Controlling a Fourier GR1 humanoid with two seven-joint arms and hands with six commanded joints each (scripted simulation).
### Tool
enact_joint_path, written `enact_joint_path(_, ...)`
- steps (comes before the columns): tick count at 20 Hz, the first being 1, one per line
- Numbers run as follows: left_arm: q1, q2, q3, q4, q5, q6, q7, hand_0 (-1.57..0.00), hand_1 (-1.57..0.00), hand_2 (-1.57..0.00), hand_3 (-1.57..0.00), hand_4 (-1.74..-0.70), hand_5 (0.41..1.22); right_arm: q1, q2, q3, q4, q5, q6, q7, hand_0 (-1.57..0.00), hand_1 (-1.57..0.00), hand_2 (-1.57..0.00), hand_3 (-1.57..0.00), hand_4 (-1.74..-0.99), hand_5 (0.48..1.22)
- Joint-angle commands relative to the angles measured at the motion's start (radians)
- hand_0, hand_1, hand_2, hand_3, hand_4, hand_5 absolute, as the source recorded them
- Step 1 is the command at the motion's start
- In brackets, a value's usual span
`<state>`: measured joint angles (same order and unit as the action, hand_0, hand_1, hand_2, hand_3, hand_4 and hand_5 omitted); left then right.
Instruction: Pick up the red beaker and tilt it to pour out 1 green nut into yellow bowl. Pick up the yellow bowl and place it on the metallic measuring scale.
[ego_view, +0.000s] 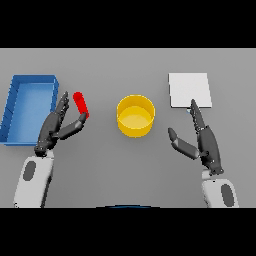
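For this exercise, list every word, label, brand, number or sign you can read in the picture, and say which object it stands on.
None can be read anywhere in the head view.
The red cylindrical beaker, the round yellow bowl, the flat metallic measuring scale and the blue rectangular tray all show plain, unmarked surfaces.

1. One red beaker (80, 104).
2. One yellow bowl (135, 116).
3. One blue tray (29, 106) at the table's left side.
4. One pale square scale (189, 90) at the right.
5. Two dark hands: the left hand (56, 126) and the right hand (201, 139).
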<state>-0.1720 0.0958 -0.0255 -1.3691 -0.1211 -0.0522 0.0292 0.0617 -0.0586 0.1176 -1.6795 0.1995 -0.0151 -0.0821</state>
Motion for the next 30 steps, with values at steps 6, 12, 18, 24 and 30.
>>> enact_joint_path(6,-0.124,-0.020,0.001,0.139,-0.041,0.030,-0.050,0.00,0.00,0.00,0.00,-1.20,0.654,-0.001,0.005,-0.002,0.015,-0.005,0.003,-0.001,0.00,0.00,0.00,0.00,-1.229,0.628)
enact_joint_path(12,-0.225,-0.024,0.022,0.274,-0.061,0.053,-0.072,0.00,0.00,0.00,0.00,-1.20,0.671,0.005,-0.003,-0.011,0.002,-0.013,0.004,-0.004,0.00,0.00,0.00,0.00,-1.238,0.638)
enact_joint_path(18,-0.292,-0.043,0.087,0.403,-0.014,0.061,-0.186,0.00,0.00,0.00,0.00,-1.29,0.708,0.011,-0.002,-0.009,-0.023,-0.014,0.001,0.008,0.00,0.00,0.00,0.00,-1.246,0.645)
enact_joint_path(24,-0.344,-0.086,0.123,0.512,-0.017,0.139,-0.242,-0.55,-0.59,-0.66,-0.73,-1.47,0.943,0.022,-0.010,-0.014,-0.023,-0.016,0.003,-0.006,0.00,0.00,0.00,0.00,-1.237,0.648)
enact_joint_path(30,-0.357,-0.079,0.091,0.525,-0.065,0.170,-0.250,-1.30,-1.31,-1.33,-1.24,-1.60,1.148,0.023,-0.001,-0.008,-0.029,-0.025,0.011,-0.003,0.00,0.00,0.00,0.00,-1.250,0.647)
